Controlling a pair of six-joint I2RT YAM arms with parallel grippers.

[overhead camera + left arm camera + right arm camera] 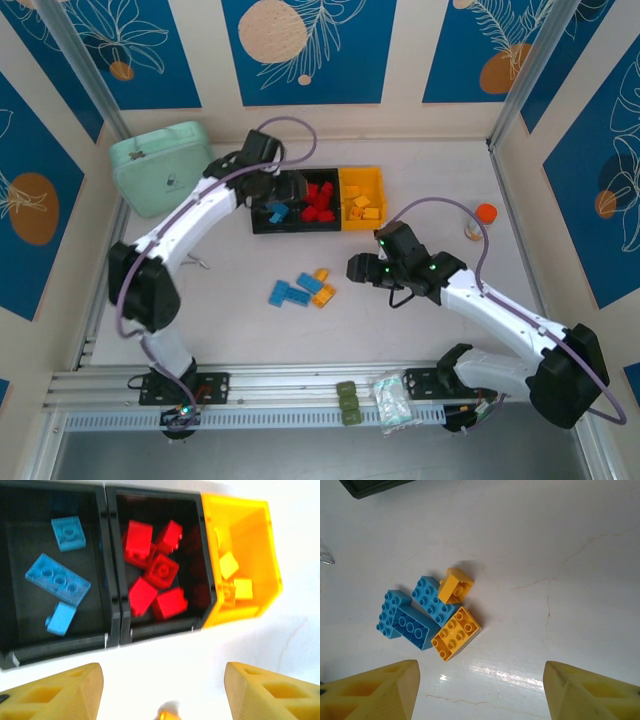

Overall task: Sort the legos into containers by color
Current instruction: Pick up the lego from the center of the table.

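Observation:
Three joined containers stand at the back of the table. The left black bin holds three light blue legos. Several red legos lie in the middle black bin. The yellow-orange bin holds yellow ones. My left gripper hovers over the left bin, open, with nothing between its fingers. A loose cluster of blue legos and yellow-orange legos lies mid-table. My right gripper hangs just right of that cluster, open and empty.
A mint-green lidded case sits at the back left, close to my left arm. An orange-capped small bottle stands at the right. A small metal clip lies left of the cluster. Packets rest on the near rail.

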